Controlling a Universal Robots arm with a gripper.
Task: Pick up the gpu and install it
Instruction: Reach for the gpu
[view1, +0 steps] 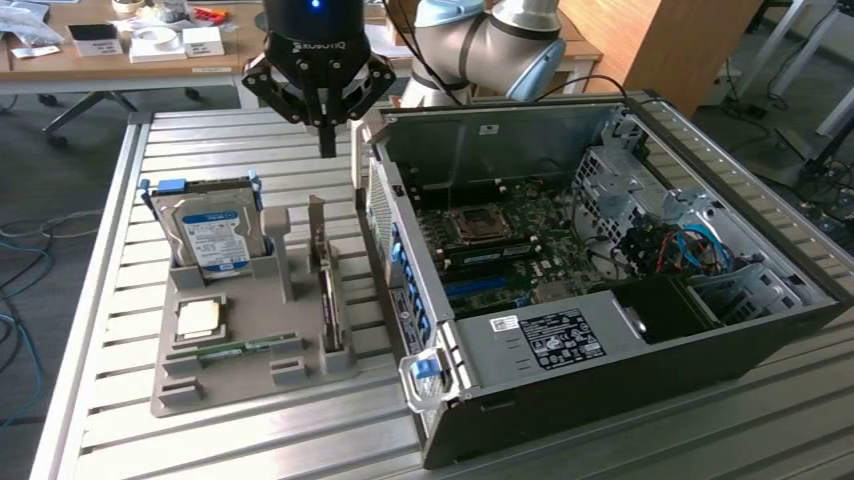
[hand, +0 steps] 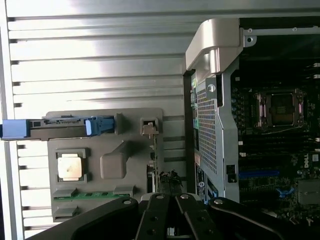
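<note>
1. My fingers (view1: 324, 125) are pressed together to a point and hold nothing; my black gripper (view1: 327, 146) hangs above the slatted metal table (view1: 200, 140)
2. The gpu (view1: 327, 300), a thin green circuit card with a black cooler and a silver end bracket, stands on its long edge in a slot of the grey moulded holder tray (view1: 180, 385), below me and nearer the camera in the exterior view, just beside the open black computer case (view1: 601, 360)
3. I judge the card light and stiff but fragile: bare solder and small parts would not take a hard pinch. The smooth metal bracket looks likely to slip
4. The best hold, I think, is across the thickness at the free upper edge, near the middle of its length so it does not swing, pads on board and cooler
5. Count in the tray: one gpu, one boxy hard drive with a blue-white label (view1: 214, 235), one square processor chip (view1: 200, 318), one narrow green memory stick (view1: 247, 348)
6. Beyond: one case, lying open, one green motherboard (view1: 507, 240) inside
</note>
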